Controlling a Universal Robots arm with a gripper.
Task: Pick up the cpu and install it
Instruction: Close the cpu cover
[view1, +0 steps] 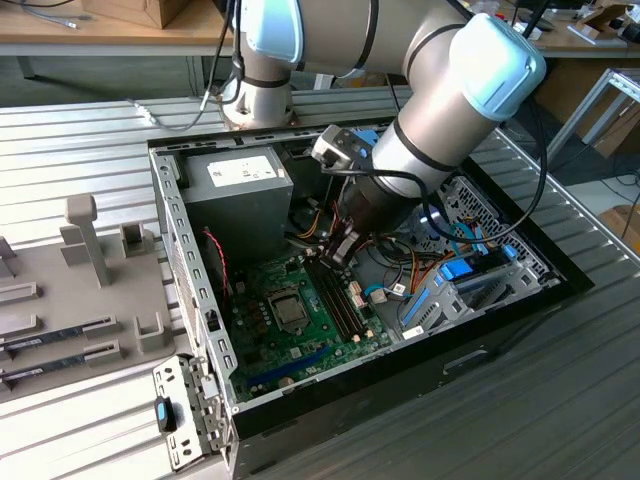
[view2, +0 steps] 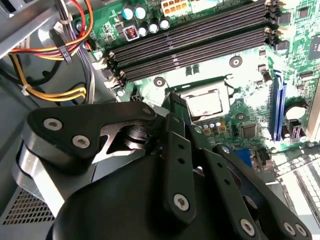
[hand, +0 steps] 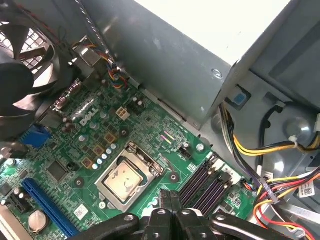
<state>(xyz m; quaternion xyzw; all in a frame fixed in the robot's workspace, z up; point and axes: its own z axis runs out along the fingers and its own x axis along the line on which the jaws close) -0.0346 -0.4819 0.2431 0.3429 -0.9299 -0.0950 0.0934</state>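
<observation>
The cpu (hand: 125, 180), a small square chip with a silvery top, lies flat inside the silvery socket frame (hand: 150, 159) on the green motherboard (view1: 265, 355). It also shows as a pale square, the cpu (view2: 205, 104), and in the exterior view as the cpu (view1: 291, 310) near the board's middle. My gripper (view1: 337, 258) hangs inside the open computer case, above the black memory slots (view1: 342, 300) and to the exterior view's right of the socket. Its black fingers (hand: 165, 205) stand together with nothing between them. The gripper (hand: 172, 194) is apart from the chip, as is the gripper (view2: 184, 125).
A grey power-supply box (view1: 235, 195) fills the case's back corner, with coloured wire bundles (hand: 280, 150) beside it. A black fan (hand: 20, 65) sits at one case wall. Blue drive brackets (view1: 460, 285) stand on the exterior view's right. A grey fixture tray (view1: 80, 300) lies outside on the left.
</observation>
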